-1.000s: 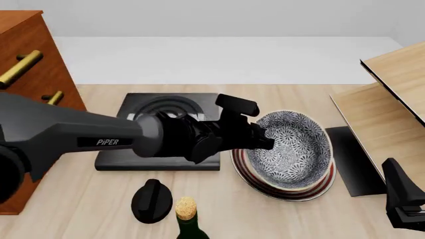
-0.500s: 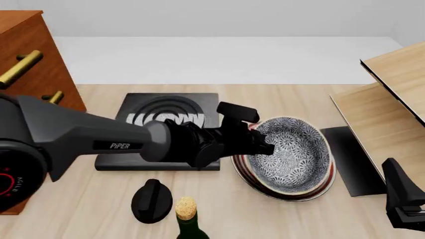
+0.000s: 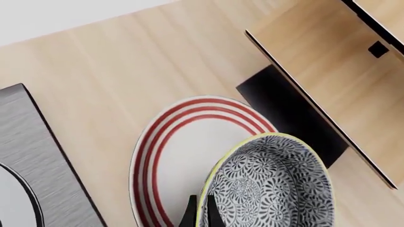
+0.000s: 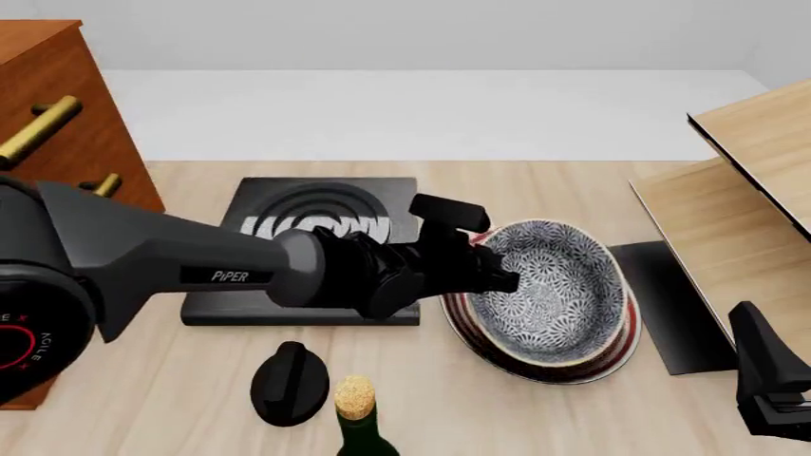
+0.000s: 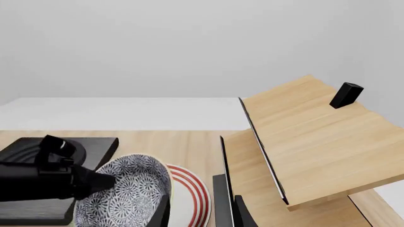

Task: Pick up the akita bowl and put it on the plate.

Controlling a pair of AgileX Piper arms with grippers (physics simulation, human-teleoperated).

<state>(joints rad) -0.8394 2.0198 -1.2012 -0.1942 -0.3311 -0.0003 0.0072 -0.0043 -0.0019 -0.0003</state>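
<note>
The pale wooden bench (image 4: 152, 389) carried everything, and one tan wooden drawer cabinet with brass handles (image 4: 51, 104) stood behind and to the outer side of the left arm. One pale wood shelf unit of slanted boards (image 4: 747, 199) rose beyond the bowl from the left jaws (image 4: 504, 269). One black square slab with grey-white concentric rings (image 4: 317, 223) lay under the left forearm, just behind those jaws. One large round white plate with red rings at its rim (image 3: 183, 142) sat directly below and ahead of the jaws, and one round deep akita bowl in dense black-and-white floral pattern with a cream rim (image 4: 552, 285) was tilted over it, its lower edge seemingly on or just above the plate. The left jaws were pinched nearly shut on the near rim of the bowl, one finger inside the wall and one outside. The right jaws (image 5: 197, 210), well off to the side of the plate, showed two fingertips with a gap between them and held nothing. One small black knob-shaped object (image 4: 289, 380) and one green bottle with a cork (image 4: 359, 418) stood near the arms' side of the bench. To finish well, I judged the left arm should level the bowl, centre it inside the red rings, lower until the base sat flat, and only then part its jaws, lifting straight clear so the rim was not dragged.
</note>
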